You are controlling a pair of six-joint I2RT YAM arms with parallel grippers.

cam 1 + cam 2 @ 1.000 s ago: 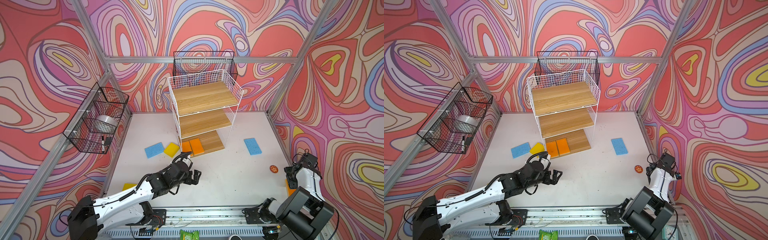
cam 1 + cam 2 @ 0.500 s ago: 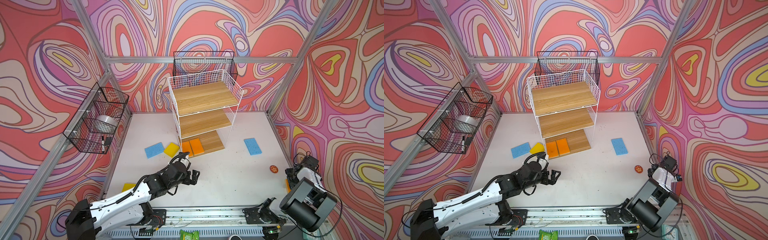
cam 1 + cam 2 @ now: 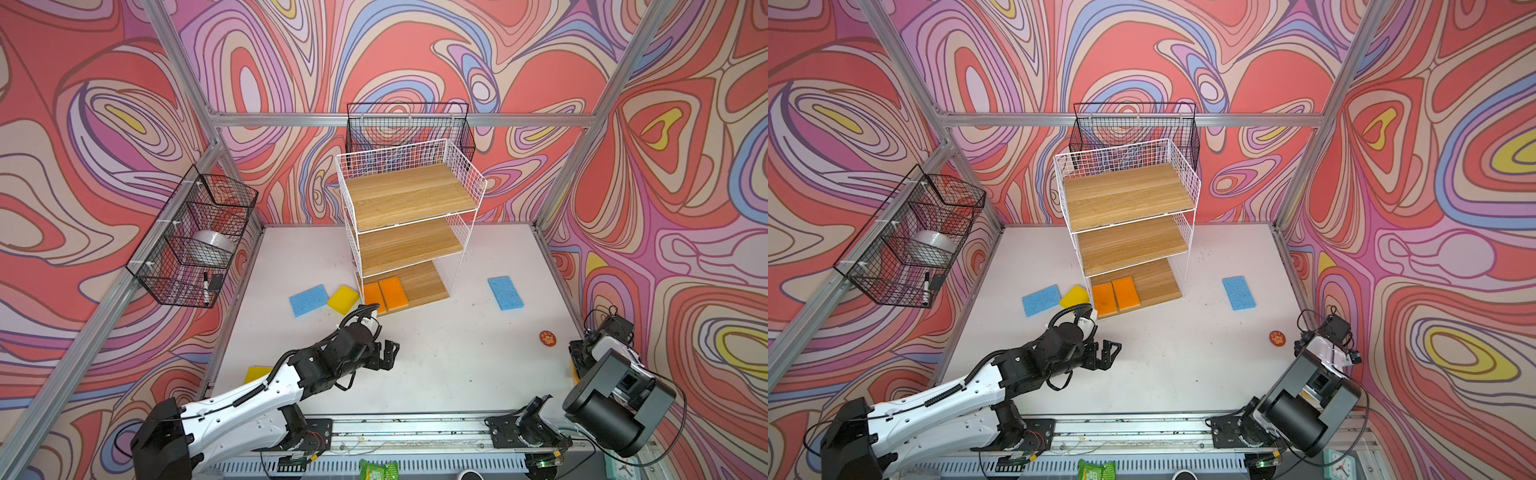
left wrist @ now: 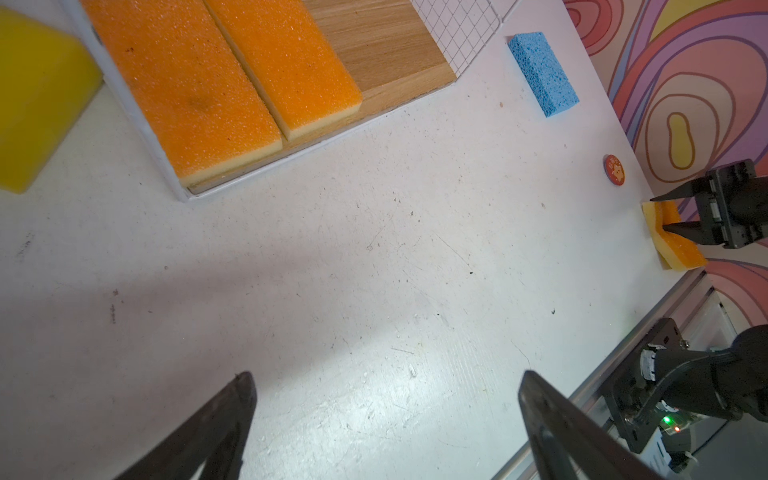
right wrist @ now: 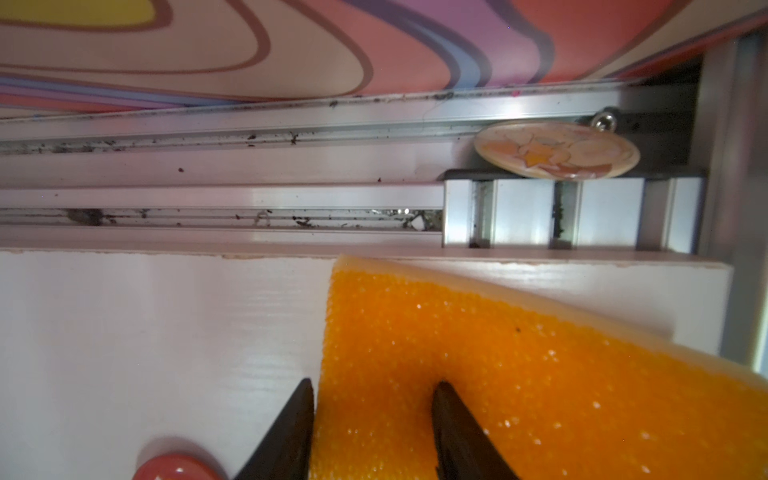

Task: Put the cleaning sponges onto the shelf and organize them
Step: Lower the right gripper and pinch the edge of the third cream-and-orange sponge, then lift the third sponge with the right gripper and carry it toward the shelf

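Observation:
Two orange cleaning sponges (image 3: 382, 292) lie side by side on the bottom board of the white wire shelf (image 3: 411, 195). A yellow sponge (image 3: 343, 299) and a blue one (image 3: 308, 300) lie on the table left of it. Another blue sponge (image 3: 505, 293) lies to its right. A second yellow sponge (image 3: 257, 373) shows at the front left, partly behind the left arm. My left gripper (image 4: 384, 378) hangs open over bare table. My right gripper (image 5: 374, 382) is closing on the end of an orange sponge (image 5: 519, 374) at the table's right edge, one finger dug into its top.
A red round badge (image 3: 548, 337) lies just beyond the right gripper. A second badge (image 5: 557, 149) rests on the aluminium rail past the table edge. Black wire baskets hang on the left wall (image 3: 195, 245) and the back wall (image 3: 409, 124). A green packet (image 3: 378, 469) lies by the front rail.
The right arm has folded down toward the front right corner and its fingers have narrowed onto the orange sponge. The left arm has barely moved.

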